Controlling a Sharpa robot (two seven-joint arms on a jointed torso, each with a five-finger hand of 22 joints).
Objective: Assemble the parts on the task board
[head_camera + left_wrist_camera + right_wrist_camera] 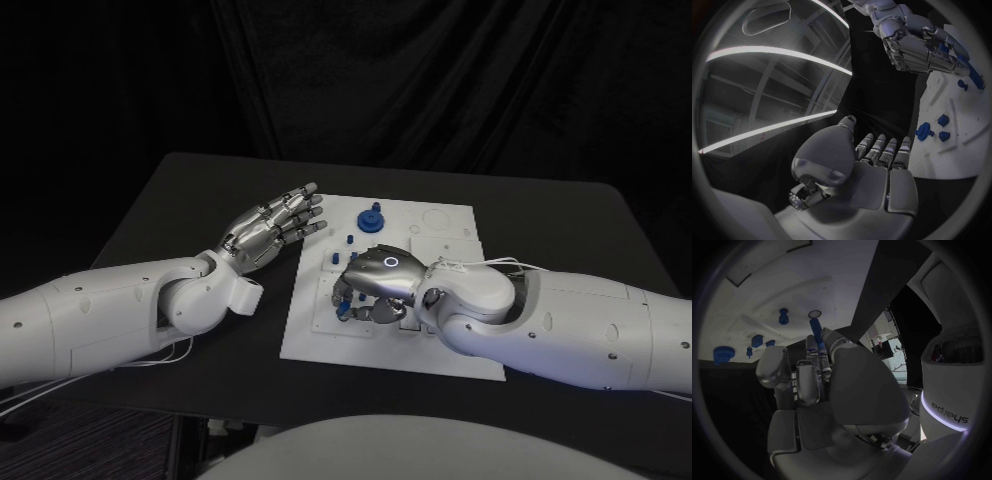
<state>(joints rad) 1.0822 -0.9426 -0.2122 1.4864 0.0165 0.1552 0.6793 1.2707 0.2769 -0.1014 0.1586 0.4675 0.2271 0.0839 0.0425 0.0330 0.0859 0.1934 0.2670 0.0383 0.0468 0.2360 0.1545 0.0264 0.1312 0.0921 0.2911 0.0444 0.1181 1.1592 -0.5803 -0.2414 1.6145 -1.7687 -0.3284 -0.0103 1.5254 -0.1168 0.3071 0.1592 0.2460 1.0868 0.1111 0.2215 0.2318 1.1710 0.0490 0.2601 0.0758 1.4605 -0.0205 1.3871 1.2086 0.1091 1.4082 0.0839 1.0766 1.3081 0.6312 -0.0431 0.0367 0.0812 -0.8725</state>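
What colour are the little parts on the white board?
Blue parts, clearest in the head view.

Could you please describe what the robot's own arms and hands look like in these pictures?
Both arms are bulky, rounded white shells with small dark dots. Thin white cables run beside the left arm and over the right arm's wrist. The left hand and right hand are silver, jointed metal; the right shows a small glowing ring on its back.

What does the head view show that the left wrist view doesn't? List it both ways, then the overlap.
Head view: the whole black table and the task board's full outline. Left wrist view: the left robot hand's palm close up, holding nothing. Both: the right robot hand bent down over the board among small blue parts.
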